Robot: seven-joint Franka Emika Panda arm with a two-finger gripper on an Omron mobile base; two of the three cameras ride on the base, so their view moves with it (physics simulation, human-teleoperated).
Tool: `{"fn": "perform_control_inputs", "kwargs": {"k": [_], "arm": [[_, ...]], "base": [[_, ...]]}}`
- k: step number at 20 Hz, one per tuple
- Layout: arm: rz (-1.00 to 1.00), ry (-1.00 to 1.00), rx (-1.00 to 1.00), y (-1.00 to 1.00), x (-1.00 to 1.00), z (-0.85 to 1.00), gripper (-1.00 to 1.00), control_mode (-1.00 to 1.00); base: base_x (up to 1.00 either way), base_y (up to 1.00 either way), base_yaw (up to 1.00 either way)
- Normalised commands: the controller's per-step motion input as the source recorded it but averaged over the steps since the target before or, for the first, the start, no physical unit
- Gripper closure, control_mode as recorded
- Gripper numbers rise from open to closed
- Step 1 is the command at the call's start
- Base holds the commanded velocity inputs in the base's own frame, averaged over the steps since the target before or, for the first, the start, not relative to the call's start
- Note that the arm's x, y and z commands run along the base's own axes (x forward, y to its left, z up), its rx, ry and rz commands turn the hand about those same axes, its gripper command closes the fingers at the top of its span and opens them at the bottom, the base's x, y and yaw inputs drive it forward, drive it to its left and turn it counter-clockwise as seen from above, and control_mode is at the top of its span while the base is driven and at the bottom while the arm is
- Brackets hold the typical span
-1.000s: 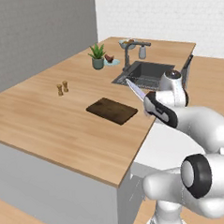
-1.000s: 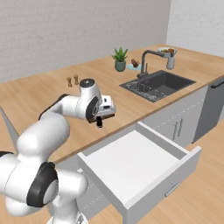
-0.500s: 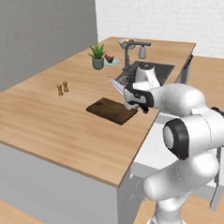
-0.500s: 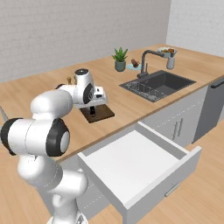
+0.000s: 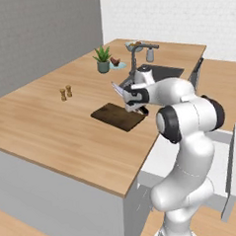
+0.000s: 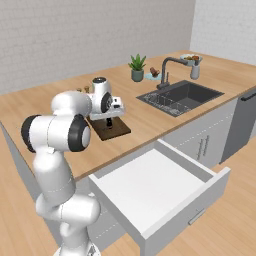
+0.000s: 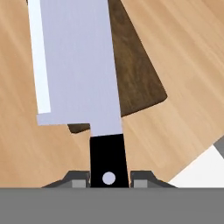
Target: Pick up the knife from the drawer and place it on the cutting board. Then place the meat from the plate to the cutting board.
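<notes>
My gripper (image 5: pixel 130 106) (image 7: pixel 108 178) is shut on the black handle (image 7: pixel 107 158) of the knife. Its silver blade (image 7: pixel 74 65) (image 5: pixel 117 89) points up and away from the hand. The knife hangs over the right end of the dark brown cutting board (image 5: pixel 116 117) (image 6: pixel 114 130) (image 7: pixel 136 74), clear of its surface. Far back by the plant, the meat (image 5: pixel 115 61) (image 6: pixel 154 73) lies on the pale blue plate (image 5: pixel 120 66) (image 6: pixel 149 77). The white drawer (image 6: pixel 155 192) (image 5: pixel 227 159) stands pulled open below the counter edge, and its box looks bare.
A potted plant (image 5: pixel 102 59) (image 6: pixel 137 67) stands next to the plate. The sink (image 6: pixel 182 95) and its faucet (image 5: pixel 134 58) lie right of the board. Two small shakers (image 5: pixel 65 93) stand on the counter to the left. A fruit bowl (image 6: pixel 190 57) sits behind the sink.
The arm has swung left from the counter edge by the drawer to above the cutting board, carrying the knife along. The gripper stayed shut on the handle.
</notes>
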Motion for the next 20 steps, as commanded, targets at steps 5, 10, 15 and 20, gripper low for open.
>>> {"fn": "perform_control_inputs", "kwargs": {"k": [5,10,15,20], "arm": [[0.0,0.01,0.0,0.05,0.68,-0.45,1.0,-1.0],[0.01,0.07,0.0,0.06,0.58,-0.34,1.0,-1.0],[0.02,0.1,0.0,0.02,0.24,-0.35,1.0,-1.0],[0.01,0.07,0.0,0.0,0.34,-0.35,1.0,-1.0]], "base": [[0.0,0.0,0.0],[0.0,0.0,0.0],[0.0,0.0,0.0],[0.0,0.0,0.0]]}}
